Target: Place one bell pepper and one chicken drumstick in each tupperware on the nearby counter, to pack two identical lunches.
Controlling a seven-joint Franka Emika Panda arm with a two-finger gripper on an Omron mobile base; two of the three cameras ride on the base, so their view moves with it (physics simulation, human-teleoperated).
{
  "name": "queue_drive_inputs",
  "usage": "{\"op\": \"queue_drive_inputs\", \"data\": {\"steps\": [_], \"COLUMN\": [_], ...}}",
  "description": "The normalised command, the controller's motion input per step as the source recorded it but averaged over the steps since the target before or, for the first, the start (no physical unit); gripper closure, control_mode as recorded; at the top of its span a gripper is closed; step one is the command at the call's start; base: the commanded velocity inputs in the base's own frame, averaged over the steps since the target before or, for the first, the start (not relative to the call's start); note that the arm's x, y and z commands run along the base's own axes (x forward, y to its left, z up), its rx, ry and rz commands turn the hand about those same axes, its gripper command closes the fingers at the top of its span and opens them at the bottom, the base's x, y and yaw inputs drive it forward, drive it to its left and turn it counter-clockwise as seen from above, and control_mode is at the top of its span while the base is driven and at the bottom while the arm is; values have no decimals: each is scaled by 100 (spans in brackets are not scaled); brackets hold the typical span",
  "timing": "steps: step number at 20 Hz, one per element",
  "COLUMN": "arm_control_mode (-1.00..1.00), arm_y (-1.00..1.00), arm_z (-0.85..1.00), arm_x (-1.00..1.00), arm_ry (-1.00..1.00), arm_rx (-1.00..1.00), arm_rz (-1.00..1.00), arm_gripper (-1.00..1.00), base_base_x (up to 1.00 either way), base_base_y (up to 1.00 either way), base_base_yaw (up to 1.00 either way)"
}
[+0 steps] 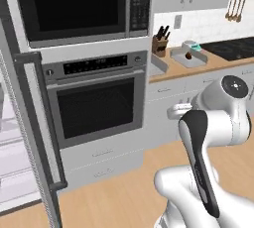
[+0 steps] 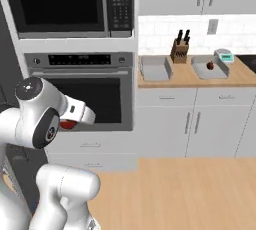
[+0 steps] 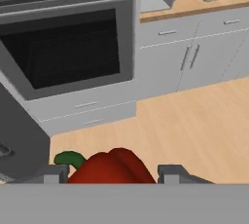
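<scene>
Pepper first: the gripper (image 3: 112,174) has its two finger tips set either side of a red bell pepper (image 3: 109,167), green stem off to one side, and the jaws look clamped on it, so the carry is under way. In the right base view the same red shows tucked under the hand (image 2: 69,123), in front of the wall oven (image 2: 100,94).

Two grey tupperwares sit on the counter (image 2: 187,78) beyond the oven: the near tupperware (image 2: 155,69) looks bare inside, while the far tupperware (image 2: 210,69), past the knife block (image 2: 180,49), already holds a small dark reddish item (too small to say whether it is pepper or drumstick).

My judgement for the step: keep the squeeze steady while base and arm travel towards the counter, hold the pepper well above the countertop edge, and settle which box lacks a pepper before committing. Come down over the middle of that box, inside its walls, and part the fingers only once the pepper is low, since a round pepper dropped from height could roll or bounce out
</scene>
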Motion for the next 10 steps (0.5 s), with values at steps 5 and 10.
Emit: {"op": "queue_drive_inputs", "data": {"steps": [5, 10], "arm_control_mode": [100, 100], "arm_y": [0, 0], "arm_z": [0, 0], "arm_x": [0, 0], "arm_ry": [0, 0], "arm_rx": [0, 0], "arm_rz": [0, 0], "arm_gripper": [100, 100], "base_base_x": [100, 100], "base_base_y": [-100, -100], "base_base_yaw": [-5, 0]}}
